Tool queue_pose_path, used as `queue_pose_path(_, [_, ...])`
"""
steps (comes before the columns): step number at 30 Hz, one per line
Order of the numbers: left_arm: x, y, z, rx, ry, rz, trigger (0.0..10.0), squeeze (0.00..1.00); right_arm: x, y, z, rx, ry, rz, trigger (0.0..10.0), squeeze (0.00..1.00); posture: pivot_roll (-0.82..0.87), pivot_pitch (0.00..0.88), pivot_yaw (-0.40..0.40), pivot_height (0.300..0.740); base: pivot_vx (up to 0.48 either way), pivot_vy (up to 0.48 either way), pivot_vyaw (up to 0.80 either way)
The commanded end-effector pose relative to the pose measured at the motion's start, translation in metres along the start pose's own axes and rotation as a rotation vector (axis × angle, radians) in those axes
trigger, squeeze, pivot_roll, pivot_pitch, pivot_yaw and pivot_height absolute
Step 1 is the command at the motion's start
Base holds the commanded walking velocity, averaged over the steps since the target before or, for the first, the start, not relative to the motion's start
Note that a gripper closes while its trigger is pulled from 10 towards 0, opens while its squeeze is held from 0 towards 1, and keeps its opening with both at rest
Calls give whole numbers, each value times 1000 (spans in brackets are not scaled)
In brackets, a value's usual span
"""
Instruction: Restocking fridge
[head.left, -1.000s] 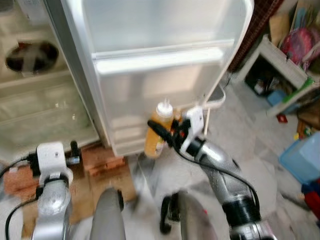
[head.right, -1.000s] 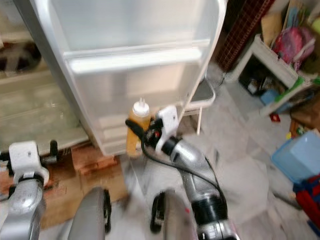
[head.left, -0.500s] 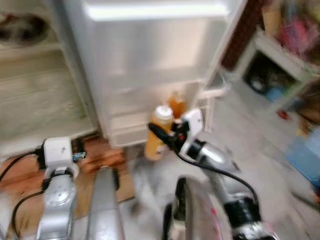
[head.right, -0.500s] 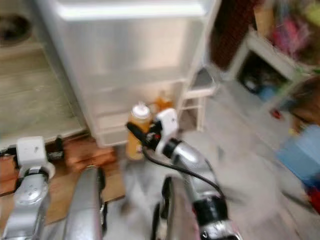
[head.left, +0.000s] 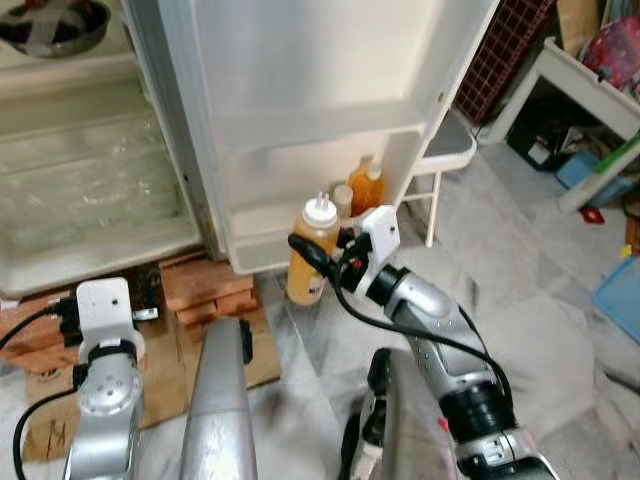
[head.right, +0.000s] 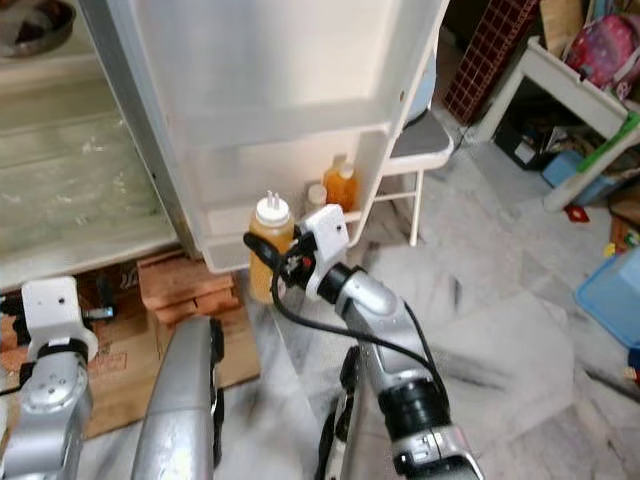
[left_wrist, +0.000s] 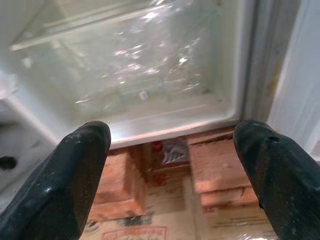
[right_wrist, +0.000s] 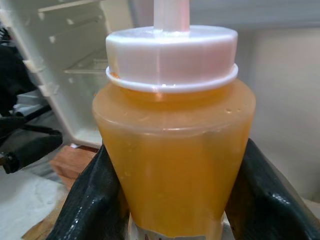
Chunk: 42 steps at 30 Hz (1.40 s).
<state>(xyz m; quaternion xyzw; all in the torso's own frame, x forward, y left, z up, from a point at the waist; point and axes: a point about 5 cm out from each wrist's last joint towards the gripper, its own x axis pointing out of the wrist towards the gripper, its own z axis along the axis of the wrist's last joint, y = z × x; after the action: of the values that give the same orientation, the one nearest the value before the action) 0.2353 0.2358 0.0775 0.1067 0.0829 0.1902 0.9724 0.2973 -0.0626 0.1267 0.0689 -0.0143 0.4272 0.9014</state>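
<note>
From the head camera, the right gripper (head.left: 305, 262) pinches an orange squeeze bottle with a white nozzle cap (head.left: 311, 250), held upright just in front of the lowest shelf of the open white fridge door (head.left: 330, 120). A smaller orange bottle and a pale, white-lidded jar stand in that door shelf, behind the held one. The white fridge interior (head.left: 95, 190) lies open to the left, with a dark round pan (head.left: 55, 22) on an upper shelf. The fridge stands on red bricks (head.left: 205, 283) over brown cardboard (head.left: 265, 355). The left gripper (head.left: 145, 300) hangs low near the bricks.

In the left wrist view, the two black fingers (left_wrist: 80, 175) are spread wide apart (nothing between them), facing the clear-fronted bottom compartment (left_wrist: 140, 70) and the bricks beneath it.

In the right wrist view, black fingers (right_wrist: 90, 200) press against both sides of the orange bottle, its white cap (right_wrist: 171, 55) uppermost.
</note>
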Motion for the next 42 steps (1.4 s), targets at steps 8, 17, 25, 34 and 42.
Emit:
queue_pose_path(8, [-1, -1, -5, 18, 12, -3, 10000, 0, 5, 4, 8, -24, -33, 33, 10000, 0, 100, 174, -92, 565, 250, 0, 303])
queue_pose_path(17, [-1, -2, -6, 23, 13, 3, 10000, 0, 7, 5, 13, -24, -54, 53, 10000, 0, 100, 174, -94, 565, 0, 0, 0])
queue_pose_path(25, [-1, 1, -5, 24, 5, 15, 10000, 0, 9, 8, 17, -13, -75, 81, 10000, 0, 107, 173, -95, 565, 0, 0, 0])
queue_pose_path(34, [-2, 0, -7, 28, 15, 16, 10000, 0, 9, 19, 18, -39, -88, 142, 10000, 0, 105, 177, -93, 565, 0, 0, 303])
queue_pose_path(42, [-1, -1, -7, 27, 18, 16, 10000, 0, 8, 14, 21, -41, -101, 99, 10000, 0, 104, 179, -94, 565, 0, 0, 543])
